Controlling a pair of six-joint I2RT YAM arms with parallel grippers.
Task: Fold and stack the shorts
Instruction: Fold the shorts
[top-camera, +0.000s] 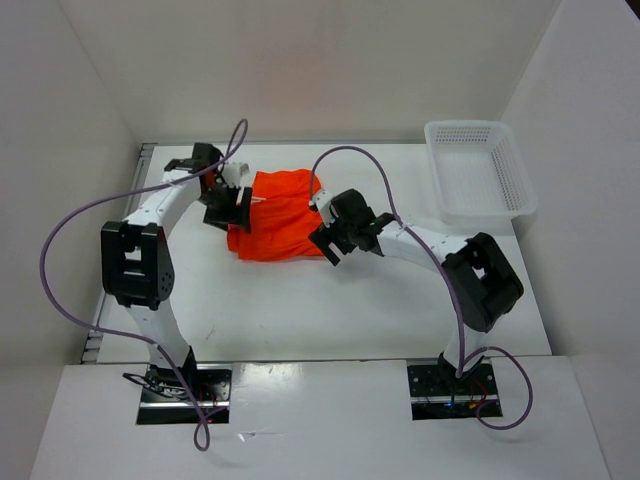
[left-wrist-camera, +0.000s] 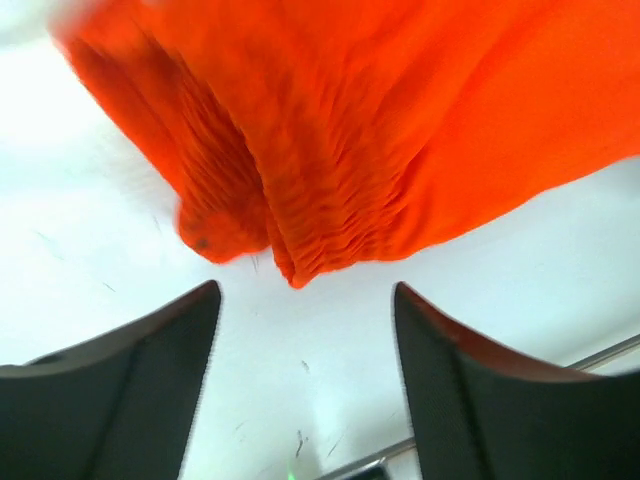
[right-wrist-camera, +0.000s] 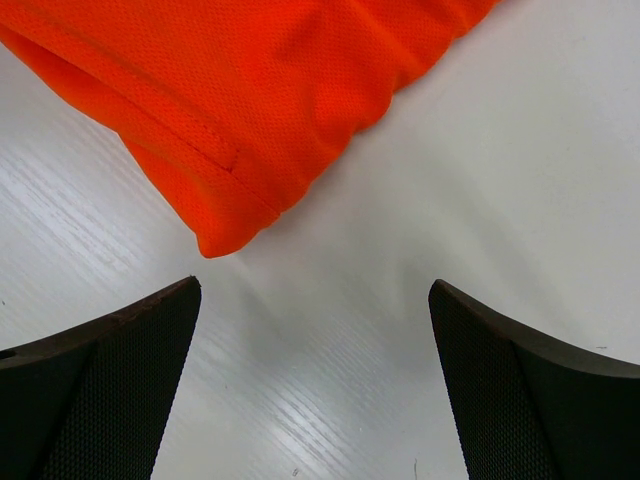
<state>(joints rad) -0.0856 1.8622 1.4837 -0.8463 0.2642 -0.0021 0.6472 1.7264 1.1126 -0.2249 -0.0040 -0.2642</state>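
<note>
The bright orange-red shorts lie bunched on the white table, between the two arms. My left gripper sits at their left edge, open, with bare table between its fingers; its wrist view shows the gathered waistband just beyond the fingertips. My right gripper hovers at the shorts' lower right edge, open wide and holding nothing. A hemmed corner of the shorts lies just ahead of the right gripper's left finger.
A white perforated plastic basket stands at the back right of the table. White walls close in the table on the left, back and right. Purple cables arc over both arms.
</note>
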